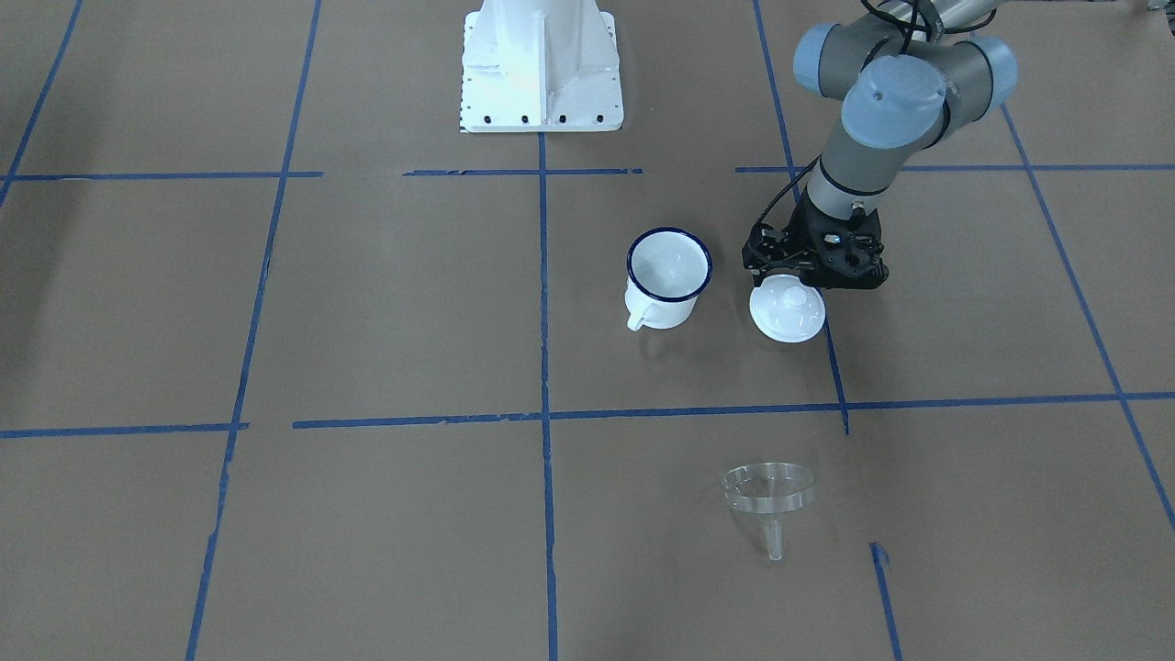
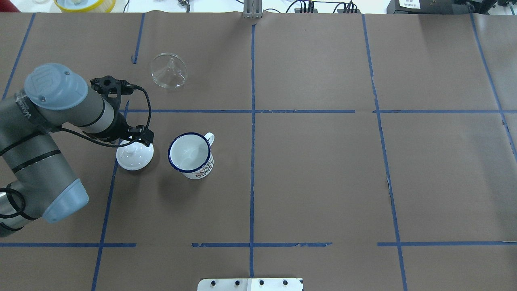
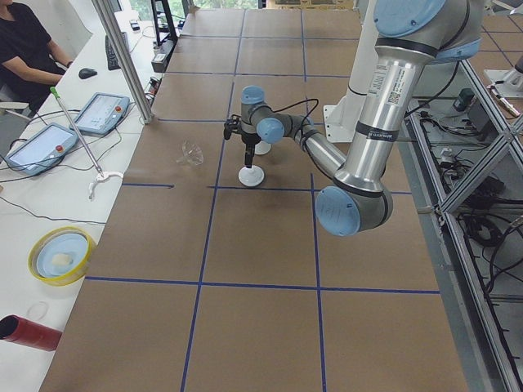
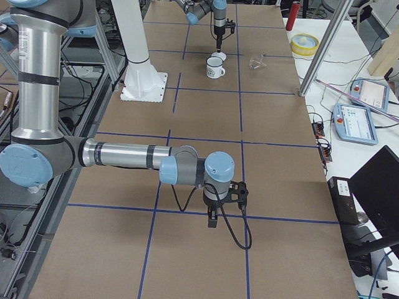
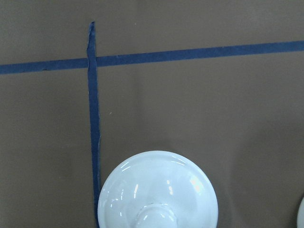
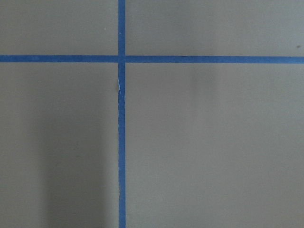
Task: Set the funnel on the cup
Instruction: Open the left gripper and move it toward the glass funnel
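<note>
The clear funnel [image 1: 769, 491] lies on the brown table, far from the robot's base, rim towards the base; it also shows in the overhead view [image 2: 169, 70]. The white cup [image 1: 668, 275] with a dark blue rim stands upright and empty [image 2: 190, 154]. Beside it a round white lid with a knob [image 1: 788, 312] rests on the table. My left gripper [image 1: 800, 278] hangs directly over that lid [image 5: 159, 190]; its fingers are wide open, so it does not grip the knob. My right gripper [image 4: 212, 219] points down at bare table far from the cup; it is empty, but I cannot tell whether it is open or closed.
The robot's white base plate [image 1: 542, 64] stands behind the cup. Blue tape lines cross the table. A yellow bowl [image 3: 61, 255], tablets and an operator are off the table on the far side. A metal post [image 4: 318, 56] stands near the funnel.
</note>
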{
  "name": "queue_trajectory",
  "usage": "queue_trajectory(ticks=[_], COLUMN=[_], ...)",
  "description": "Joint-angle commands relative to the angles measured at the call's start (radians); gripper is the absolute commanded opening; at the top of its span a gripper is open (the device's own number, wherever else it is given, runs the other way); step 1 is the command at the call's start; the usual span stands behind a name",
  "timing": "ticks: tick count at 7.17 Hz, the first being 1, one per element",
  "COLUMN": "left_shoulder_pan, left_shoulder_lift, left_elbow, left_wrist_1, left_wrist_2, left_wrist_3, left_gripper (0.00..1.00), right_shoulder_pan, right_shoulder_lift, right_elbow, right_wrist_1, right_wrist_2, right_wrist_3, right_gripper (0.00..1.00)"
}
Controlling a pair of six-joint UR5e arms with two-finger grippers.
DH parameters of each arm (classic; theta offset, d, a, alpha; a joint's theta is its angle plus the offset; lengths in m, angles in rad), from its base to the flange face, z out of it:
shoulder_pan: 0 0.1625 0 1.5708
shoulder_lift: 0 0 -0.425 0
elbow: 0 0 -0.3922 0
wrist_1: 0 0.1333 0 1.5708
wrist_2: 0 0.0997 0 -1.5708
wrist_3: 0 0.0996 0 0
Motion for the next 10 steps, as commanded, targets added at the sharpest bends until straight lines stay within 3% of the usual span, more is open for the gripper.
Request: queue_trajectory(ticks=[1,3,5,8,10], left_shoulder_pan=[-0.026,-0.040,-0.080,-0.073,-0.063], left_shoulder_lift=[-0.073,-0.139,-0.139,-0.235,-0.271], left_elbow=[-0.022,0.038,0.166,0.420,0.466], left_wrist_1=[0.027,-0.010,-0.245,-0.491,-0.536], left_wrist_2=[-0.003,0.005,0.023,0.197,0.308], left_wrist_3=[-0.119,-0.393,-0.642,-0.923,-1.023], left_gripper=[1.00,1.00,1.00,1.00,1.00], right_shoulder_pan=[0.000,0.000,0.000,0.000,0.000], right_shoulder_lift=[0.000,0.000,0.000,0.000,0.000], right_elbow=[-0.001,-0.001,-0.001,0.000,-0.001], right_wrist_1=[0.000,0.000,0.000,0.000,0.000], right_wrist_2=[0.000,0.000,0.000,0.000,0.000], right_wrist_3=[0.000,0.000,0.000,0.000,0.000], right_gripper=[1.00,1.00,1.00,1.00,1.00])
